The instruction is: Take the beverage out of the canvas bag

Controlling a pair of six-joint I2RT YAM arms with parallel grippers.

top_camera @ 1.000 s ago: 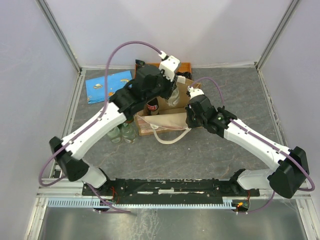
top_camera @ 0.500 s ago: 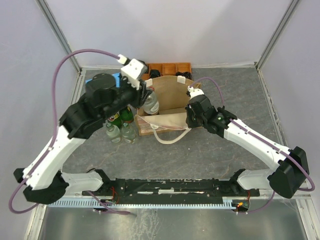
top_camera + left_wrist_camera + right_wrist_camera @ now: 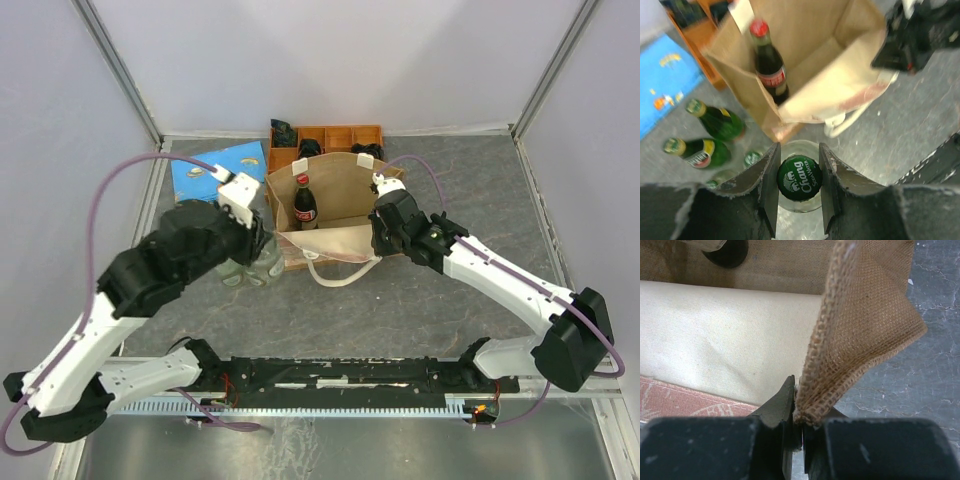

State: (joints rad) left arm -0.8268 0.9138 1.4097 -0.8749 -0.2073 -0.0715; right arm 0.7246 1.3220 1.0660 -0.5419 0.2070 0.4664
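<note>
Chang bottle (image 3: 799, 178): clear glass with a green cap, upright between the left gripper's fingers, outside the canvas bag and just short of its near left corner.
Left gripper (image 3: 799, 155): jaws narrow, one finger pressed to each side of the bottle neck just under the cap.
Canvas bag (image 3: 340, 195): stands open ahead of the left gripper (image 3: 255, 235) and to its right, mouth upward; its cream handle loop lies on the table on the near side.
Right gripper (image 3: 799, 412): fingers pinched almost together on the woven right-hand rim of the bag (image 3: 860, 330), holding that wall up.
Cola bottle (image 3: 769, 62): dark, red cap, upright inside the bag, beyond the left gripper's fingertips.
Green bottles (image 3: 715, 120): standing on the table to the left of the left gripper, close beside the bag's left wall.
Blue pouch (image 3: 215, 168): flat, farther off to the left gripper's left.
Orange tray (image 3: 340, 135): behind the bag, on the far side from both grippers.
Table (image 3: 450, 180): grey, stone-patterned.
</note>
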